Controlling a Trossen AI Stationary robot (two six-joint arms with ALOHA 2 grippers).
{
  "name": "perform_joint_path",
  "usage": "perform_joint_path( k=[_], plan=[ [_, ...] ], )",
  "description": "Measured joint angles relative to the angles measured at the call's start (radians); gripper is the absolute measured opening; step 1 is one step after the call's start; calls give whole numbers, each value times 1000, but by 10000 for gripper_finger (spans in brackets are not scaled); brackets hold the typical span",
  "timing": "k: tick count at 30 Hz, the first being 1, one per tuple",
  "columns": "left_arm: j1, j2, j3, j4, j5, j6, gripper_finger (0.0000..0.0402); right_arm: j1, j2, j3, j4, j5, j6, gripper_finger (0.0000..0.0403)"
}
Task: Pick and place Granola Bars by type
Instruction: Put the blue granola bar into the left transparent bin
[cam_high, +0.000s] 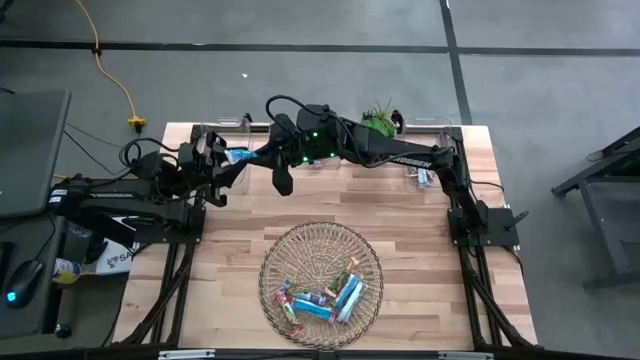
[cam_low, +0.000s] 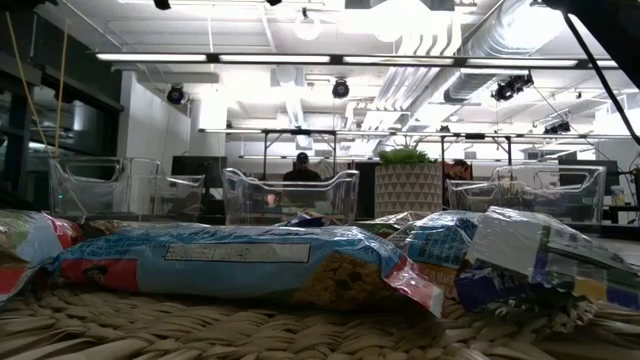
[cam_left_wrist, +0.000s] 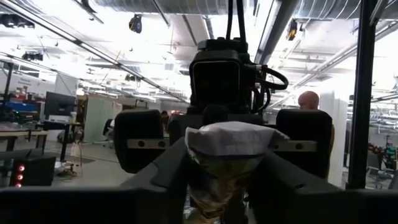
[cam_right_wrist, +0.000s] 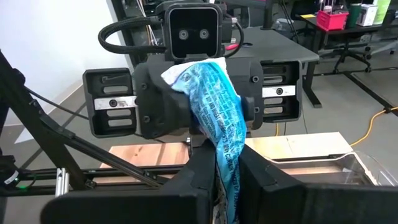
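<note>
A blue-and-white granola bar hangs in the air between my two grippers, which face each other above the table's far left part. My left gripper comes from the table's left and is still closing on one end. My right gripper reaches across from the right and is shut on the other end. Several more granola bars lie in the round wire basket near the front edge. The low view shows them close up. My left gripper is closing on the bar near one end between its two fingers, coming roughly level from the table's left. The crimped white seal sticks out past the fingers. The bar is lifted clear of the table. My right gripper pinches the bar's other end between its two fingers, coming roughly level from the table's right. The bar runs on away from these fingers, slanting up toward the left gripper, clear of the table.
Clear plastic bins stand along the far edge, with a small potted plant between them. A bluish bar lies at the far right. Bare wood lies between the bins and the basket. A person shows in the room beyond.
</note>
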Motion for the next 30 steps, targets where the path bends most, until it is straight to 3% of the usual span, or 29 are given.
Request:
perform_joint_path(
  k=[4, 8, 21, 30],
  plan=[
    [0, -1, 0, 0, 0, 0, 74, 1, 0, 0, 0, 0, 0, 24],
    [0, -1, 0, 0, -1, 0, 47, 1, 0, 1, 0, 0, 0, 26],
    [0, -1, 0, -1, -8, 0, 43, 1, 0, 1, 0, 13, -2, 33],
    [0, 0, 1, -2, -7, 1, 41, 2, 0, 1, 0, 50, -26, 109]
  ],
)
